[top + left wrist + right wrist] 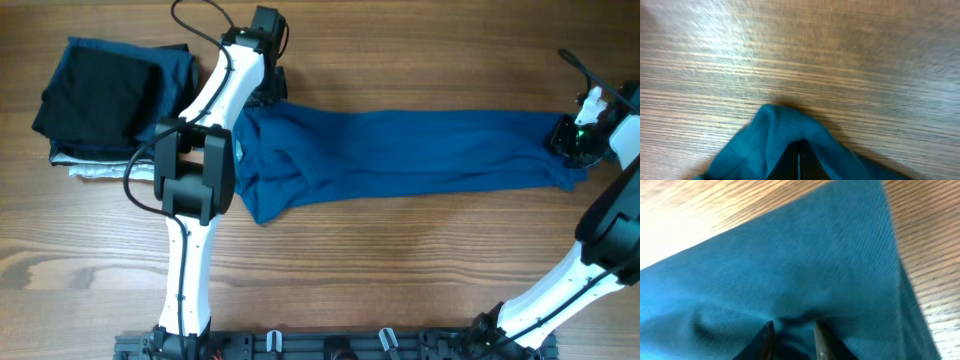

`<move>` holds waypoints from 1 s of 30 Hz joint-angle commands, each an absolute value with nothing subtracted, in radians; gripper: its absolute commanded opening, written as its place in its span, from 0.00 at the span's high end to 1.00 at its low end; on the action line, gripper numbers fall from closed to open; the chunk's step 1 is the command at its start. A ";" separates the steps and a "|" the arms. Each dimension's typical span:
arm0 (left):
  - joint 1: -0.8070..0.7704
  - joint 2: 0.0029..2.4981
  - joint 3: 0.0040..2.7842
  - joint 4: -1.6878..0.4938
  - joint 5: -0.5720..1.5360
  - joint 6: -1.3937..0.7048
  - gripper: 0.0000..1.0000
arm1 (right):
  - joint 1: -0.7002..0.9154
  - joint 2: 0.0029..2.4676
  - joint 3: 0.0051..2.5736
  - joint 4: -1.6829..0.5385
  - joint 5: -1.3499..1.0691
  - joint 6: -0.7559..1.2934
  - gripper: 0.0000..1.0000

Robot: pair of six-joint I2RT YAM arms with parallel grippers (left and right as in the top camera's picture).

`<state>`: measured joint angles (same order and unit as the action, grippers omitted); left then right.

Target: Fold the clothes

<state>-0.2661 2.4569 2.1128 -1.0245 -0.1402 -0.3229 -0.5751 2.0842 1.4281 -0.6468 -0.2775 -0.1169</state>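
Blue shirt (400, 150) stretched out as a long band on the worktop (400, 270), long axis left to right, wider bunched end to the left, narrower end to the right. Left fingers (790, 167) clenched on its far-left corner, cloth humped up around the tips. Right fingers (766, 339) part-closed at the right end, opening, not gripping the cloth. Stack of folded dark garments (110, 100) at far left, near the shirt's left end, beyond the left arm (205, 150).
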 commanded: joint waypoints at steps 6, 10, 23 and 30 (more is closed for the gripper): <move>-0.272 2.134 2.188 -1.138 -0.070 -0.382 0.85 | -0.582 1.887 1.506 -0.776 -0.062 -0.128 0.48; -0.272 2.113 2.187 -1.203 -0.068 -0.381 0.81 | -0.584 1.925 1.465 -0.765 0.013 -0.132 0.39; -0.255 2.117 2.181 -1.271 -0.068 -0.381 0.37 | -0.584 2.128 1.447 -0.700 -0.060 -0.157 0.37; -0.244 2.117 2.181 -1.285 -0.068 -0.382 0.33 | -0.585 2.155 1.444 -0.707 -0.072 -0.128 0.73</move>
